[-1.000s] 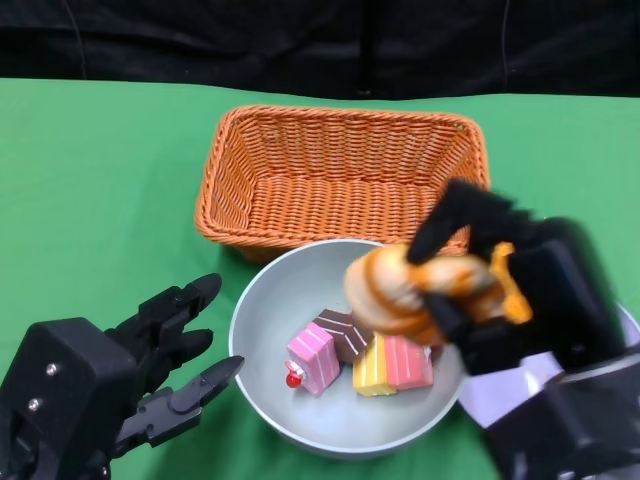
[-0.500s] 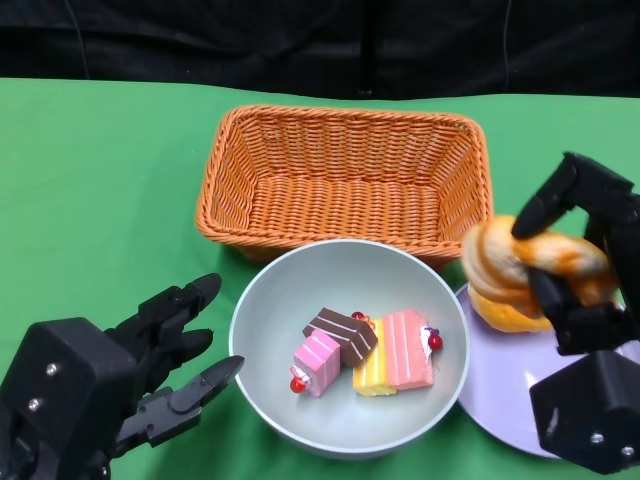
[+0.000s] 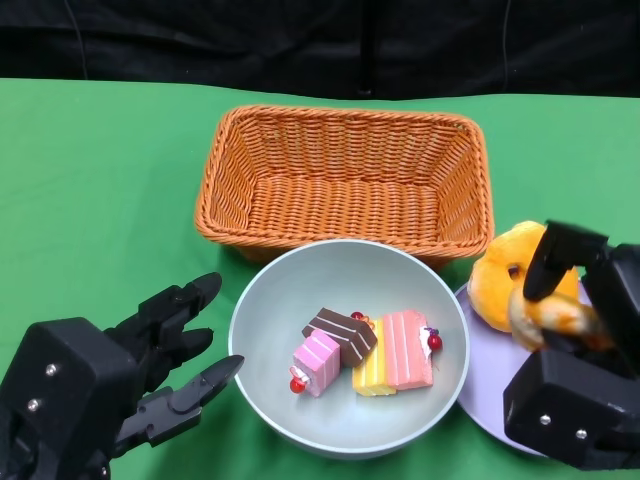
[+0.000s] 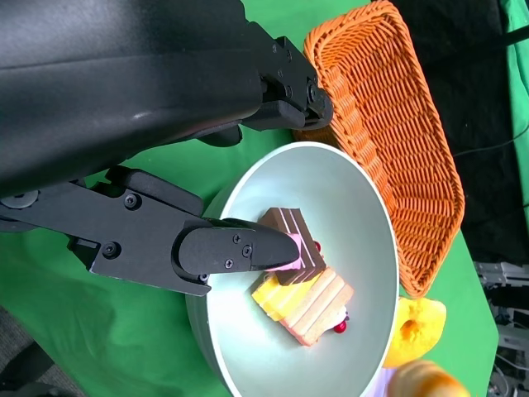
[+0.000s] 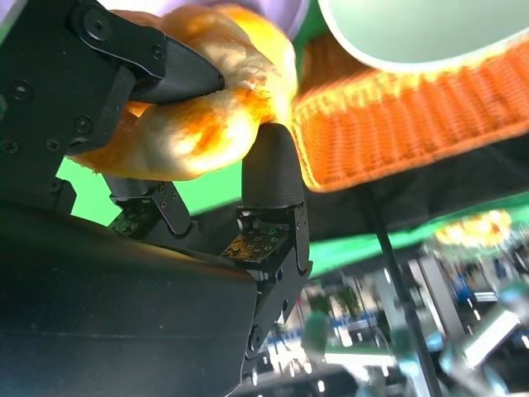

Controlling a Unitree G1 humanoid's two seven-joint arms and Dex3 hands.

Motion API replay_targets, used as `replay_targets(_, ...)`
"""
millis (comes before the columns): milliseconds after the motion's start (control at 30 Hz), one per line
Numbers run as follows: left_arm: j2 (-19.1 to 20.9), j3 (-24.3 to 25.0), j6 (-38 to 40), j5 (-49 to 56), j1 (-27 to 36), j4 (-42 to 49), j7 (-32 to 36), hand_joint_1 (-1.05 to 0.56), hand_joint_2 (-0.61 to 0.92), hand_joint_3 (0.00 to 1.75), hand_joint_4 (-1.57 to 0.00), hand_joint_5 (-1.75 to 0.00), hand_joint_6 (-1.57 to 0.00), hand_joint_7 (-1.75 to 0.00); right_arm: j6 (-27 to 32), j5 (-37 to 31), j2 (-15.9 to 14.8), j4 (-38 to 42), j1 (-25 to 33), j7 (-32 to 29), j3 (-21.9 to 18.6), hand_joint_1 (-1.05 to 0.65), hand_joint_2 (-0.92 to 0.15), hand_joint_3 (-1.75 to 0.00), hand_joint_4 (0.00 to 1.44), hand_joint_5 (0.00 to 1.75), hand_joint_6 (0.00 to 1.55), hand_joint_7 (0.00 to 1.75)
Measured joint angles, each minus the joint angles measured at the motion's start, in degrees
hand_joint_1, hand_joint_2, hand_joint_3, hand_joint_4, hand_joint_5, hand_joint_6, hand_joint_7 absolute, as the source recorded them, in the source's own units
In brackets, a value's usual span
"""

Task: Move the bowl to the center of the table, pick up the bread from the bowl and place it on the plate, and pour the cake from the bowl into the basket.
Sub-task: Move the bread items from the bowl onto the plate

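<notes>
The grey bowl [image 3: 262, 330] stands mid-table in front of the basket. It holds a pink cake [image 3: 314, 362], a brown cake [image 3: 342, 333] and a yellow-and-pink cake [image 3: 393, 352]. My right hand [image 3: 580, 345] grips the golden bread [image 3: 500, 285] over the lavender plate [image 3: 488, 400] on the bowl's right. Whether the bread touches the plate I cannot tell. In the right wrist view black fingers [image 5: 169, 64] wrap the bread [image 5: 198, 116]. My left hand [image 3: 150, 370] lies left of the bowl, fingers spread, holding nothing; its fingers [image 4: 227, 248] reach over the bowl [image 4: 347, 198].
An orange wicker basket [image 3: 345, 125] sits just behind the bowl, with nothing in it. Green cloth covers the table, with a black backdrop along the far edge. The plate runs off the head view's right side.
My right hand has carried the bread from above the bowl rightward and down over the plate. The cakes now show fully. The left hand has not moved.
</notes>
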Motion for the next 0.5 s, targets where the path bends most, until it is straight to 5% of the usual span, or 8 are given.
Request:
replay_targets(67,0.0,0.0,0.0,0.0,0.0,0.0,0.0,-0.42,0.92,0.37,-0.03,-0.64,-0.28,0.00,1.1,0.2,-0.4,0.4,-0.4,1.9,0.5,-0.07,-0.41,-1.12,0.85,1.74,0.95,0.84)
replay_targets(133,0.0,0.0,0.1,0.0,0.0,-0.1,0.0,-0.42,0.92,0.37,-0.03,-0.64,-0.28,0.00,2.3,0.4,-0.7,0.9,-0.7,3.4,0.5,-0.09,-0.47,-0.96,0.82,1.63,1.03,0.38)
replay_targets(167,0.1,0.0,0.1,0.0,0.0,-0.2,0.0,-0.42,0.92,0.37,-0.03,-0.64,-0.28,0.00,3.1,0.4,-0.8,1.1,-0.9,4.1,0.6,-0.17,-0.60,-0.67,0.73,1.12,0.92,0.17)
replay_targets(233,0.2,0.0,0.1,0.0,0.1,-0.2,0.0,-0.42,0.92,0.37,-0.03,-0.65,-0.28,0.00,5.0,-0.1,-1.0,1.3,-1.3,5.7,0.8,-0.26,-0.79,-0.29,0.65,0.54,0.70,0.04)
replay_targets(400,0.4,0.0,0.1,0.0,0.1,-0.2,0.0,-0.42,0.92,0.37,-0.04,-0.65,-0.29,0.00,7.0,-1.5,-1.6,1.3,-2.1,7.3,1.7,-0.30,-0.87,-0.14,0.61,0.34,0.62,0.00)
replay_targets(433,0.4,0.0,0.1,0.0,0.1,-0.2,0.0,-0.42,0.92,0.37,-0.03,-0.64,-0.28,0.00,7.3,-2.3,-1.8,1.4,-2.2,7.3,2.0,-0.53,-0.90,-0.13,0.30,0.18,0.30,0.01)
replay_targets(500,0.4,0.0,0.1,0.0,0.1,-0.2,0.0,-0.42,0.92,0.37,-0.03,-0.64,-0.28,0.00,8.0,-4.9,-2.1,2.1,-2.4,6.8,3.1,-0.68,-0.92,-0.13,0.13,0.11,0.14,0.01)
